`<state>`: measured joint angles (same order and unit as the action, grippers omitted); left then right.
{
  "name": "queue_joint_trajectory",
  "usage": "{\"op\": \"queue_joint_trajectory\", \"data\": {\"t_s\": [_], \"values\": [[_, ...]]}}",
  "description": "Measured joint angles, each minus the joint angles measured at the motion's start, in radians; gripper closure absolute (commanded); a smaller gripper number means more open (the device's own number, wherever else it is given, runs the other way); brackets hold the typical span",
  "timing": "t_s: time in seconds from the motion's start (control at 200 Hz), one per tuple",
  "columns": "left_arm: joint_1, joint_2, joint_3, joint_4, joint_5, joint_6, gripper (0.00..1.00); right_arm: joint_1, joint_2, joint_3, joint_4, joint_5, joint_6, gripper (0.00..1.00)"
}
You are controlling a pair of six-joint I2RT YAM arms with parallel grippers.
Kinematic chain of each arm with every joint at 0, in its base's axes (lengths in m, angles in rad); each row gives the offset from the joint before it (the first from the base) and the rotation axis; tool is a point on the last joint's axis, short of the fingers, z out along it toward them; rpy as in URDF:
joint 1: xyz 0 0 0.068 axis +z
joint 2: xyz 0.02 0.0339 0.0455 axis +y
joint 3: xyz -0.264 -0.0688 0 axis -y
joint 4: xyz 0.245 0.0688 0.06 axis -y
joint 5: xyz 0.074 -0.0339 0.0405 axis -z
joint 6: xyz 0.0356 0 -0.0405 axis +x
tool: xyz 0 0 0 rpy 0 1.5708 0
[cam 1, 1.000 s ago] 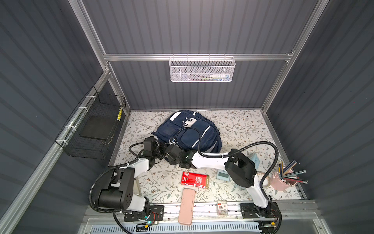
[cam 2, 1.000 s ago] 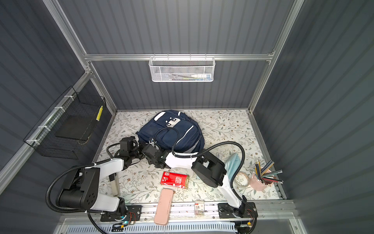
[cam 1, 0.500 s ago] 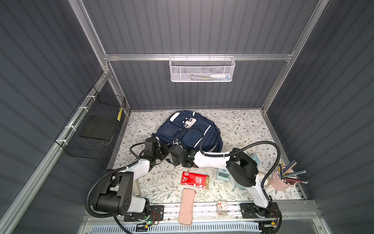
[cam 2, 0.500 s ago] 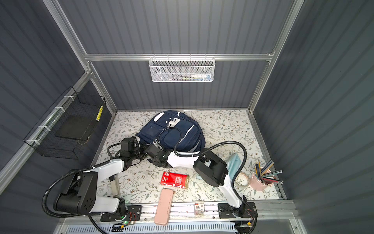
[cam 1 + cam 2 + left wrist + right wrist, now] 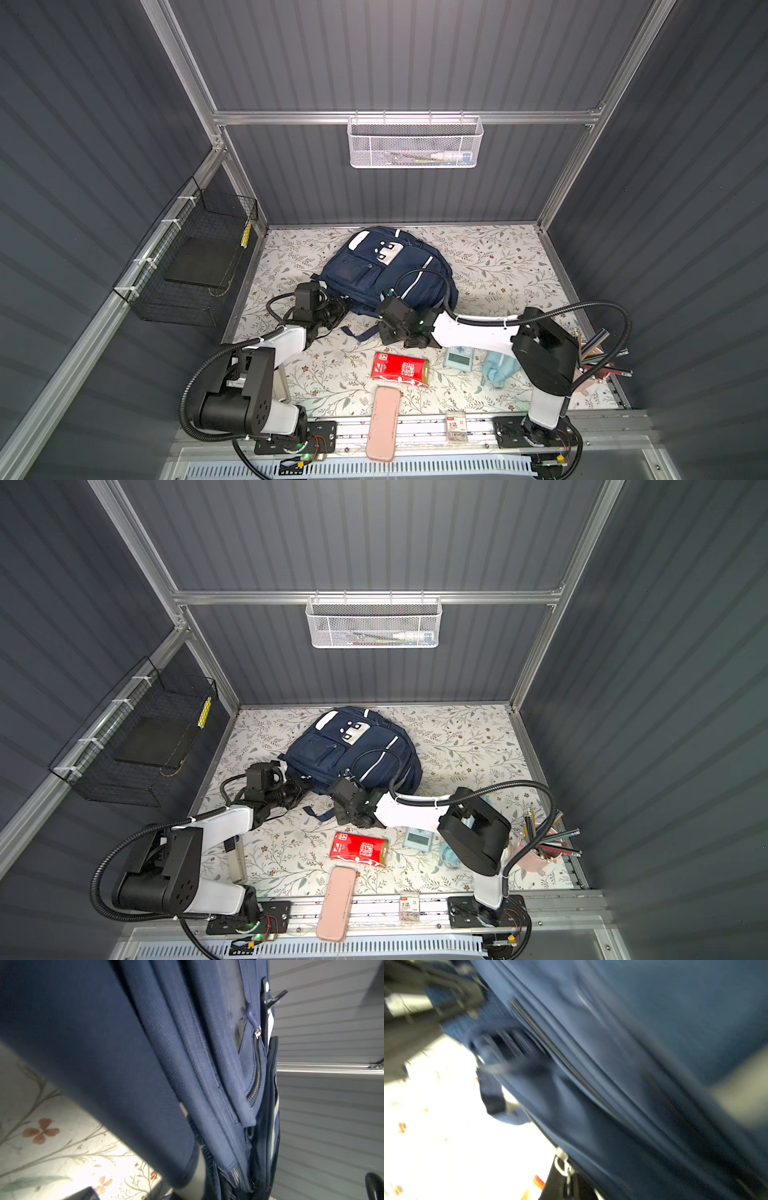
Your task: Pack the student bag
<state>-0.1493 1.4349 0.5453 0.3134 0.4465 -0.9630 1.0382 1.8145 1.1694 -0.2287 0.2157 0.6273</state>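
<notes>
Navy student bag [image 5: 386, 270] with white stripes, a dotted white patch and zip pockets lies flat on the floral table [image 5: 498, 266]. Far beyond the fingers, a white mesh basket [image 5: 415, 143] holds a tube [image 5: 451, 157]. Far to the right of the right gripper [image 5: 388, 307], a pink cup [image 5: 534, 860] bristles with pencils [image 5: 557, 845]. The left gripper [image 5: 337, 309] and the right are both clenched at the bag's near edge. Fabric pinched? Can't tell.

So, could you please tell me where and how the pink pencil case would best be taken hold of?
The pink pencil case lies flat, long and slim, running from the floral mat out over the front rail. I would grip it at mid-length from straight above, jaws across its narrow width; both long sides look free.
</notes>
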Motion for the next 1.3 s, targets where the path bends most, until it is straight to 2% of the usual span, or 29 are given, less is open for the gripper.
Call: {"op": "queue_joint_trajectory", "data": {"t_s": [0.25, 0.39, 0.485, 0.62, 0.68, 0.75, 0.77, 0.81, 0.931, 1.106, 1.236, 1.296], "values": [[0.021, 0.010, 0.015, -0.009, 0.011, 0.018, 1.00, -0.033, -0.166, -0.163, -0.052, 0.008, -0.032, 1.00], [0.021, 0.024, 0.029, -0.016, 0.019, 0.027, 1.00, -0.134, -0.266, -0.271, -0.062, -0.025, -0.063, 1.00], [0.022, 0.047, 0.037, -0.014, 0.027, 0.028, 1.00, -0.183, -0.290, -0.283, -0.076, -0.047, -0.095, 1.00], [0.032, 0.114, 0.068, 0.016, 0.039, 0.028, 1.00, -0.129, -0.257, -0.230, -0.113, -0.041, -0.116, 1.00], [0.037, 0.145, 0.082, 0.045, 0.040, 0.027, 0.79, -0.082, -0.213, -0.178, -0.128, -0.043, -0.114, 1.00], [0.049, 0.161, 0.093, 0.071, 0.028, 0.026, 0.45, -0.029, -0.151, -0.103, -0.140, -0.058, -0.111, 1.00], [0.051, 0.160, 0.096, 0.072, 0.027, 0.027, 0.39, -0.013, -0.129, -0.075, -0.145, -0.064, -0.111, 1.00], [0.052, 0.151, 0.097, 0.076, 0.019, 0.028, 0.34, 0.009, -0.092, -0.026, -0.148, -0.075, -0.109, 1.00], [0.052, 0.061, 0.083, 0.044, -0.015, 0.027, 0.32, 0.050, 0.016, 0.124, -0.133, -0.120, -0.109, 1.00], [0.020, -0.165, -0.063, 0.057, -0.033, -0.048, 0.33, 0.055, 0.125, 0.265, -0.109, -0.160, -0.120, 1.00], [-0.077, -0.160, -0.137, 0.105, -0.044, -0.143, 0.37, 0.059, 0.141, 0.278, -0.095, -0.163, -0.131, 1.00], [-0.111, -0.136, -0.140, 0.121, -0.055, -0.171, 0.46, 0.062, 0.141, 0.278, -0.094, -0.163, -0.131, 1.00]]}}
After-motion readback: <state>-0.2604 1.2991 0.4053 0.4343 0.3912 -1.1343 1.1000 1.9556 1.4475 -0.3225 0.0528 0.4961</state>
